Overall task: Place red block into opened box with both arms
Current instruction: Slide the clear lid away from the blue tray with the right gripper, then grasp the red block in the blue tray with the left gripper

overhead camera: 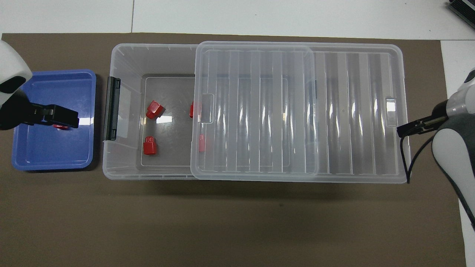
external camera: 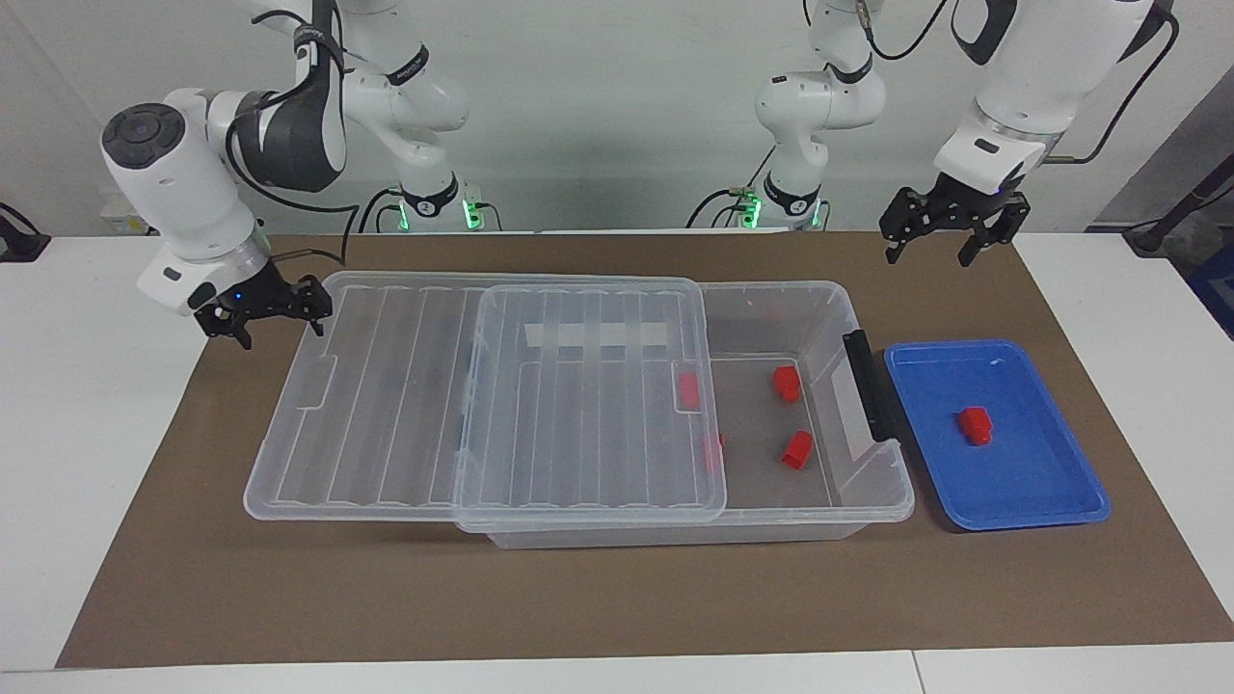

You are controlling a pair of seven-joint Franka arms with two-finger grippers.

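One red block [external camera: 975, 424] lies in the blue tray [external camera: 1022, 520]; in the overhead view it [overhead camera: 59, 127] peeks out from under my left gripper [overhead camera: 72, 118]. That left gripper [external camera: 930, 253] hangs open, high above the tray. The clear box [external camera: 872, 501] stands mid-table. Its ribbed lid [external camera: 482, 386] is slid toward the right arm's end, baring the handle end. Two red blocks [external camera: 787, 383] [external camera: 796, 449] lie in the bared part, and two more [external camera: 688, 388] show through the lid's edge. My right gripper [external camera: 260, 310] is open beside the lid's end and holds nothing.
A brown mat [external camera: 578, 598] covers the table under the box and tray. The box's black handle [external camera: 871, 386] faces the tray. The lid [overhead camera: 297, 111] overhangs the box at the right arm's end, close to the right gripper [overhead camera: 404, 129].
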